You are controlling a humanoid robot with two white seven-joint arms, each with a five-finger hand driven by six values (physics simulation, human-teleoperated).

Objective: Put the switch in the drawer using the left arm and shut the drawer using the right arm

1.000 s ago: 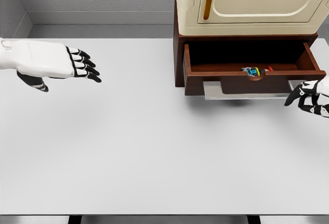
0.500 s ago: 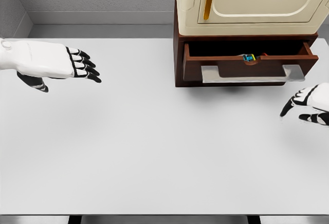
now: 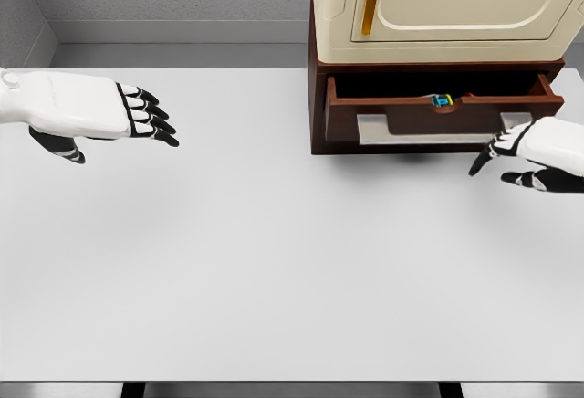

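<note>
Surface: 1 white tabletop (image 3: 274, 261), plain and matte, with a gray wall at its far edge.
Cabinet: 1 brown and cream cabinet (image 3: 438, 15) at the far right.
Drawer: 1 brown drawer (image 3: 438, 117) with a silver handle, slightly open.
Switch: 1 small colored switch (image 3: 442, 100) inside the drawer, visible just over its front edge.
Left hand: 1 left hand (image 3: 137, 113) hovers at the far left, palm side down, fingers straight and relaxed, holding nothing.
Right hand: 1 right hand (image 3: 516, 156) sits just beside the drawer's right front corner, fingers loosely spread, gripping nothing; contact with the handle cannot be told.
</note>
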